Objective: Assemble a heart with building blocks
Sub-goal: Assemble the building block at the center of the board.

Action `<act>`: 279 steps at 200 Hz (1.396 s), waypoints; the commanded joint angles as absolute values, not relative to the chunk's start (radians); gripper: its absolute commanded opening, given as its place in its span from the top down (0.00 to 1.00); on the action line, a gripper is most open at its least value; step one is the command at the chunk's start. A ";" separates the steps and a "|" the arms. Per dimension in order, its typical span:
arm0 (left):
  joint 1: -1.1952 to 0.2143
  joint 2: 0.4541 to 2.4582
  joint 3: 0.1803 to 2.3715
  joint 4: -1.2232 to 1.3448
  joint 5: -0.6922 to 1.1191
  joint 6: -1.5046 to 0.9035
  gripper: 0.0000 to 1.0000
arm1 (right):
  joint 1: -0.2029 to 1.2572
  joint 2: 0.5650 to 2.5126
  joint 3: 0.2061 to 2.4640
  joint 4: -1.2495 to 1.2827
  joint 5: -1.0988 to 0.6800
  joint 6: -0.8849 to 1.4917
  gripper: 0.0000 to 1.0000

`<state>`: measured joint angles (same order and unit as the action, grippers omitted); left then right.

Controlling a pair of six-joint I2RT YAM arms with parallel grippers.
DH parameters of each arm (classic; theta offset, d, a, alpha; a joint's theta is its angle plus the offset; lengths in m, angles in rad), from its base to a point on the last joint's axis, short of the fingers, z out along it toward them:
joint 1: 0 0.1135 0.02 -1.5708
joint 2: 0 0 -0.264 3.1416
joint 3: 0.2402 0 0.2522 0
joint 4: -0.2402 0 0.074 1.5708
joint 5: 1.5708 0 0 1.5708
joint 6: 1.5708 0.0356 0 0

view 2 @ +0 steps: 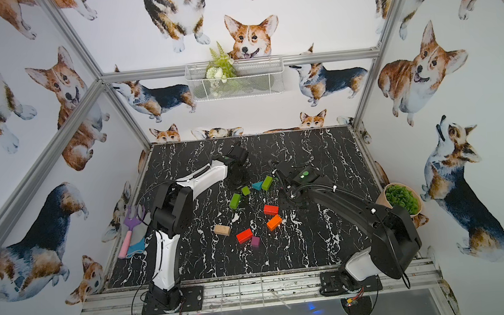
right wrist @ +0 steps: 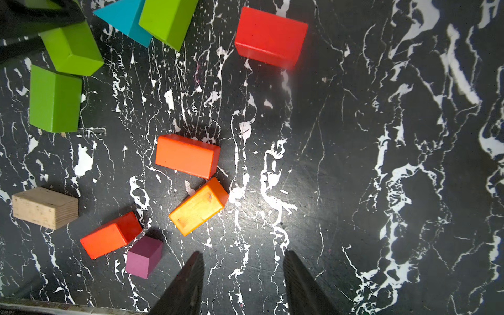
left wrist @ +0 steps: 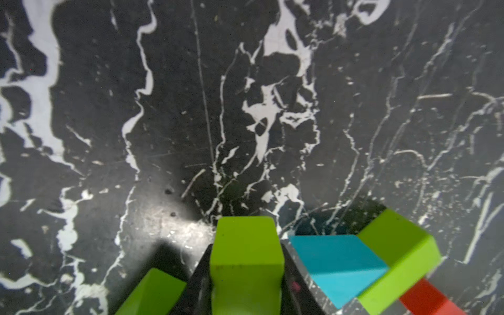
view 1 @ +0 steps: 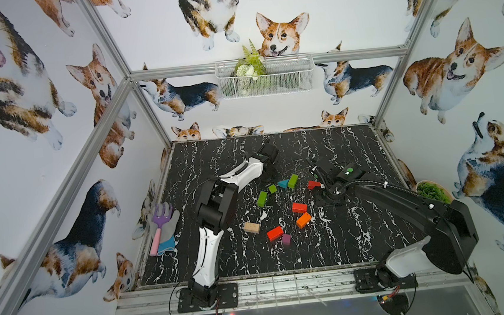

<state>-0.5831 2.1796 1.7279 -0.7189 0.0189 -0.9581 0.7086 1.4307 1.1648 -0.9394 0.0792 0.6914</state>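
A black marble table (view 1: 359, 242) stands in a room with corgi walls (view 1: 13, 152). In its middle the building blocks (view 1: 299, 207) lie in a rough ring, purple cube (view 1: 286, 239) nearest. The right gripper (right wrist: 242, 253) is wide, holding nothing. Farther back the left gripper (left wrist: 246, 245) pinches a green block (left wrist: 245, 261). A wire basket (view 1: 287, 75) hangs on the far wall.

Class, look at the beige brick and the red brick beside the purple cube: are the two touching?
Apart. The right wrist view shows a strip of dark table between the beige brick and the red brick.
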 commanded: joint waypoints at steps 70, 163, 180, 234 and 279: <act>-0.609 2.163 1.683 -0.685 -0.013 -1.110 0.51 | 0.709 1.372 1.123 -0.942 0.099 0.707 0.49; -0.607 1.970 1.497 -0.681 -0.075 -1.122 0.40 | 0.709 1.341 1.110 -0.940 0.089 0.722 0.49; -0.609 1.907 1.420 -0.651 -0.066 -1.124 0.48 | 0.709 1.342 1.109 -0.934 0.089 0.725 0.49; -0.685 1.854 1.305 -0.552 0.022 -1.153 0.80 | 0.710 1.379 1.109 -0.922 0.073 0.727 0.50; -0.711 1.898 1.275 -0.490 0.062 -1.181 0.63 | 0.710 1.378 1.114 -0.927 0.078 0.729 0.50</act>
<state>-0.7013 1.8862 1.2919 -0.5358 0.0311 -1.1450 0.7090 1.3800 1.1076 -0.9283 0.0753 0.7090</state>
